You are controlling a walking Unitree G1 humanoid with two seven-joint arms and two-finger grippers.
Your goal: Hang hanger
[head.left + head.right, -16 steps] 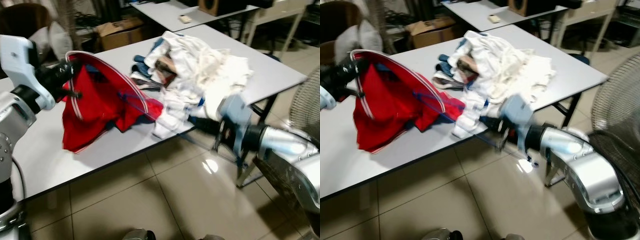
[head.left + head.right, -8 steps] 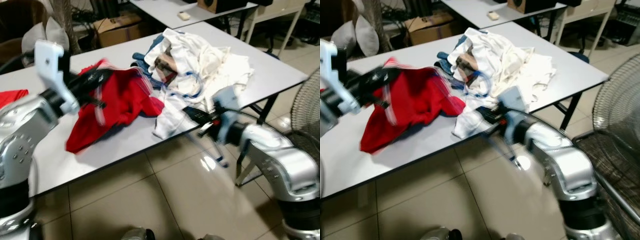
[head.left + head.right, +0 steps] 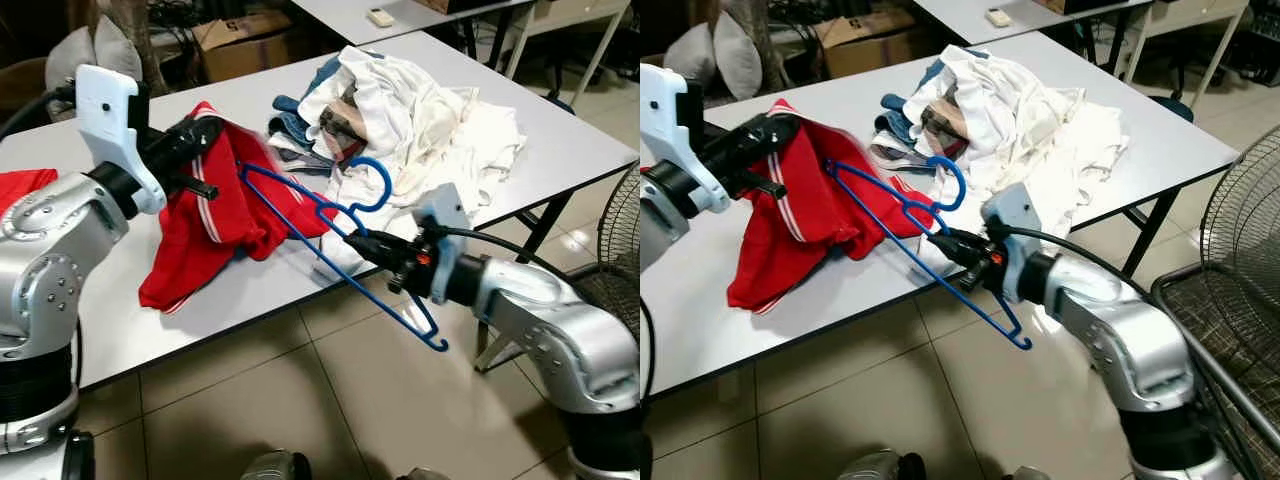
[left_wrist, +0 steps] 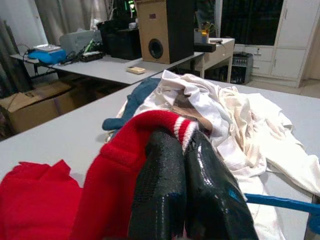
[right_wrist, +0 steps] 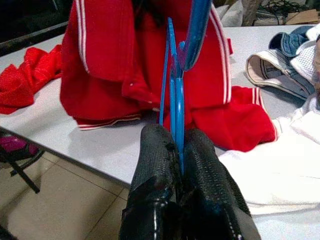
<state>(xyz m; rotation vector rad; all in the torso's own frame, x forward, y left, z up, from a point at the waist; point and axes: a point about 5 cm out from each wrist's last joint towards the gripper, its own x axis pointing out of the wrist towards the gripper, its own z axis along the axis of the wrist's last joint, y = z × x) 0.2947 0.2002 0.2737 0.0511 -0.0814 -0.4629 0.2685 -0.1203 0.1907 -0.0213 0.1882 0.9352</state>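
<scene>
My right gripper (image 3: 353, 240) is shut on the neck of a blue hanger (image 5: 176, 100), just off the table's front edge. The hanger slants from the floor side up toward the red garment, hook (image 3: 383, 175) over the white clothes. The red garment (image 3: 215, 220) has white stripes. My left gripper (image 3: 205, 130) is shut on its collar and holds it up, the rest draped on the white table (image 3: 120, 320). The hanger's far tip sits close by the collar. In the left wrist view the pinched collar (image 4: 172, 122) sits above the fingertips (image 4: 165, 145).
A heap of white and blue clothes (image 3: 410, 110) covers the table's right half. Another red cloth (image 3: 20, 185) lies at the far left. A standing fan (image 3: 1230, 260) is close on my right. A cardboard box (image 3: 245, 45) and a second table (image 3: 400, 12) stand behind.
The view has shifted. The red garment still hangs from my left gripper. My right gripper has moved a little, at about the same height, with the hanger.
</scene>
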